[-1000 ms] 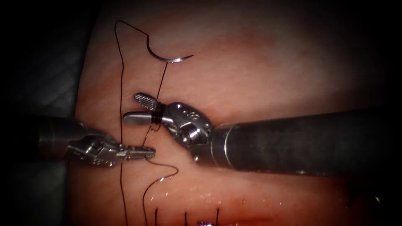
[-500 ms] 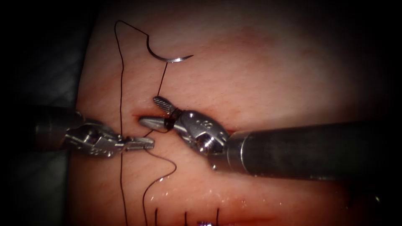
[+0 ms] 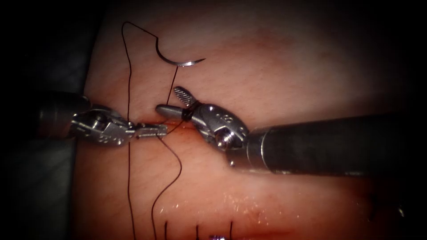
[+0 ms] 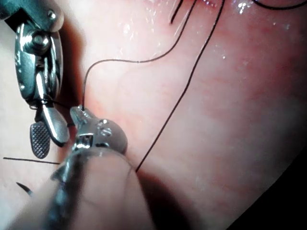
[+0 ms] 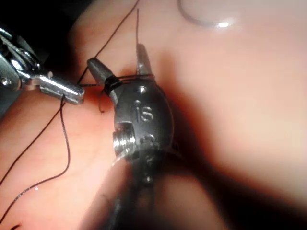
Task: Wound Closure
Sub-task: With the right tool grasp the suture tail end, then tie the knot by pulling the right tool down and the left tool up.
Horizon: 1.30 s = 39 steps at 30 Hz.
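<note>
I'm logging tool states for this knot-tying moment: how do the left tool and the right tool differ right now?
The left tool has its jaws shut on the thread; the right tool has its jaws open, gripping nothing, with thread looped around the base of them. The left tool's tip lies level, while the right tool's upper jaw angles up toward the needle, which lies free on the tissue. Both tips meet over the same patch of tissue.

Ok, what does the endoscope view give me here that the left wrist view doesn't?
Endoscope: the needle lying free on the tissue, not through it, in neither tool. Left wrist: close up, the thread entering the left tool. Both: left tool shut on thread, right tool open with thread wrapped round its jaws.
</note>
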### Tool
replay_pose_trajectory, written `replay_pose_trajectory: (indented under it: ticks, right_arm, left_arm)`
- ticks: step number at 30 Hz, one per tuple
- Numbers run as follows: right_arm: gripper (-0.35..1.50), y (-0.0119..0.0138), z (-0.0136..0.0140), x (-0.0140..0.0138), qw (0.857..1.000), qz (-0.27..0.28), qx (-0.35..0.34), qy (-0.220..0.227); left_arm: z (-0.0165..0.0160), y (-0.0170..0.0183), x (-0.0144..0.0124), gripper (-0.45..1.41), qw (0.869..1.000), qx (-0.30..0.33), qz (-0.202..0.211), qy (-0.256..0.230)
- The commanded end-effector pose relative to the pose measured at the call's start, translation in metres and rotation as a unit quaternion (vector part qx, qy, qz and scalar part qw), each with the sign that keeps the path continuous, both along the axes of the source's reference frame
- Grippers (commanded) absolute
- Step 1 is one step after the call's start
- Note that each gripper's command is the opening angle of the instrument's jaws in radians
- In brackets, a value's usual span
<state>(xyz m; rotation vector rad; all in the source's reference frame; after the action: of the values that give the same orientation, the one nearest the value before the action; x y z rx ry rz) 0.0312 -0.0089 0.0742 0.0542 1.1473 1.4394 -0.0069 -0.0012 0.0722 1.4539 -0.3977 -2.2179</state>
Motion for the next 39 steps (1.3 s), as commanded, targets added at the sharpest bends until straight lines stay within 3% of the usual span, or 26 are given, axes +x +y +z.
replay_pose_trajectory:
  ticks: [1,19,24,25,27,39]
  right_arm:
    - [1.03,0.0005,0.0004,0.0006,1.0,0.006,0.005,0.004]
    - [0.89,0.003,0.0004,0.0018,0.999,0.032,0.018,0.013]
    - [0.47,0.0033,0.0007,0.0021,0.999,0.036,0.018,0.01]
    - [-0.35,0.0032,0.0006,0.0022,0.999,0.039,0.028,0.019]
    - [-0.35,0.0026,0.0004,0.0024,0.997,0.054,0.046,0.032]
    - [-0.35,-0.0024,-0.0004,0.0036,0.998,0.04,0.037,0.005]
  left_arm:
    - [0.0005,0.0001,-0.0005,-0.45,1.0,0.001,0.001,-0.001]
    - [0.0002,0.0026,-0.0006,-0.45,1.0,0.009,-0.009,-0.007]
    - [0.0003,0.0026,-0.0004,-0.45,1.0,0.009,-0.01,-0.005]
    - [0.0004,0.0026,-0.0001,-0.45,1.0,0.009,-0.009,-0.004]
    - [0.0004,0.0025,0.0002,-0.45,1.0,0.009,-0.009,-0.003]
    - [0.0013,0.0033,0.0017,-0.45,0.999,0.028,-0.024,0.015]
